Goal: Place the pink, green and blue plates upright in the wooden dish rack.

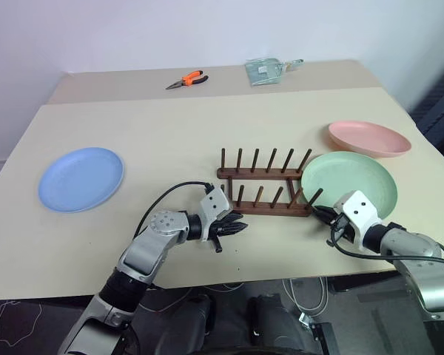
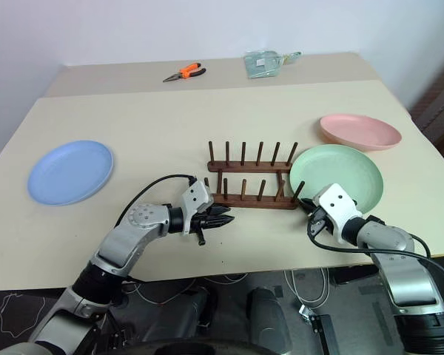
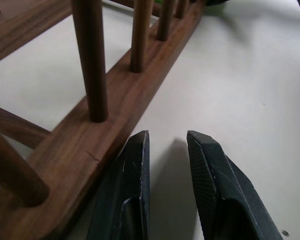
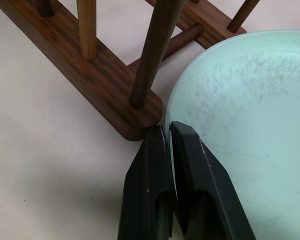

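Beige surface [image 1: 170,118] carries everything. At far left lies the blue plate [image 1: 81,178], flat. My left tool [image 1: 233,226] sits beside the near left end of the wooden dish rack [image 1: 265,185], its 2 fingers slightly apart, holding nothing. Right of the rack, my right tool [image 1: 322,214] pinches the green plate [image 1: 349,183] by its rim. Beyond it rests the pink plate [image 1: 369,138].

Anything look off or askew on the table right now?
Nothing damaged or spilled. The green plate sits tilted, its rim against the wooden dish rack, pinched by the right gripper. Orange pliers lie at the far edge.
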